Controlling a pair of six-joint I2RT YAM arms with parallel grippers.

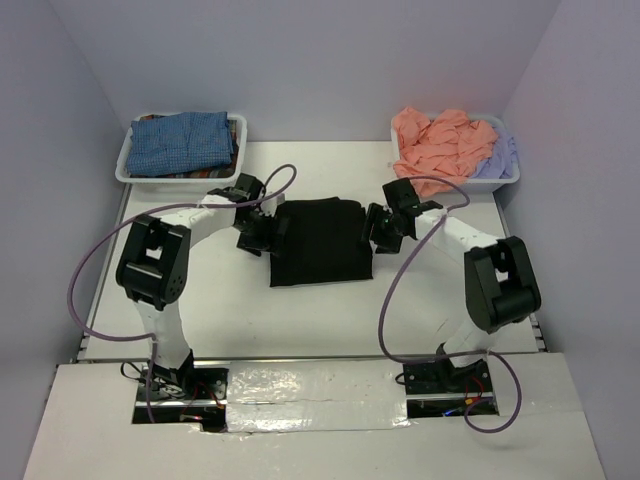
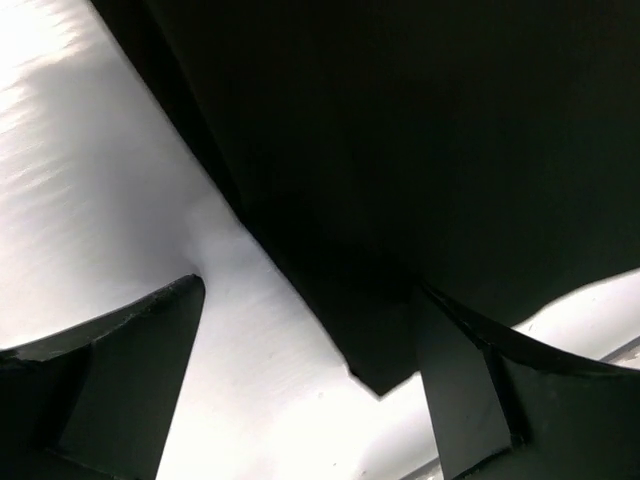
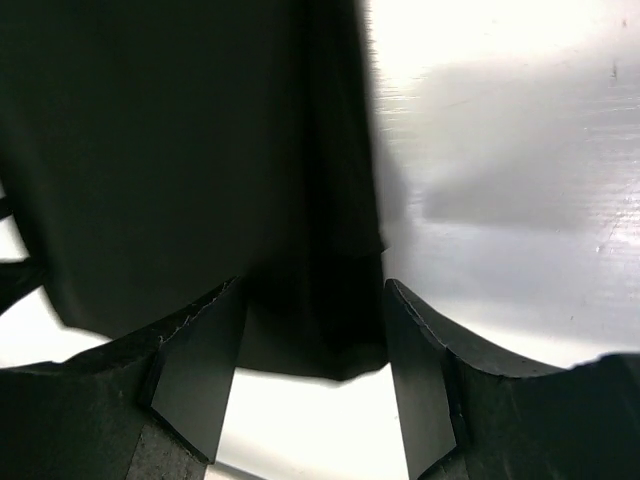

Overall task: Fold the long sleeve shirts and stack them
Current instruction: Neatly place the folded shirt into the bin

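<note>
A black long sleeve shirt [image 1: 320, 243] lies folded into a flat rectangle at the table's middle. My left gripper [image 1: 262, 232] sits at its left edge, my right gripper [image 1: 378, 228] at its right edge. In the left wrist view the left gripper [image 2: 310, 330] is open, and a corner of the black shirt [image 2: 400, 150] lies flat on the table between its wide-apart fingers [image 2: 130, 380]. In the right wrist view the right gripper [image 3: 312, 340] is open too, its fingers [image 3: 420, 380] straddling a folded corner of the black shirt [image 3: 200, 150] without pinching it.
A white bin [image 1: 128, 160] at the back left holds a blue-checked shirt [image 1: 185, 143]. A white bin [image 1: 508, 180] at the back right holds a salmon-pink shirt [image 1: 440, 145] and a pale lavender one [image 1: 497, 160]. Purple cables loop beside both arms.
</note>
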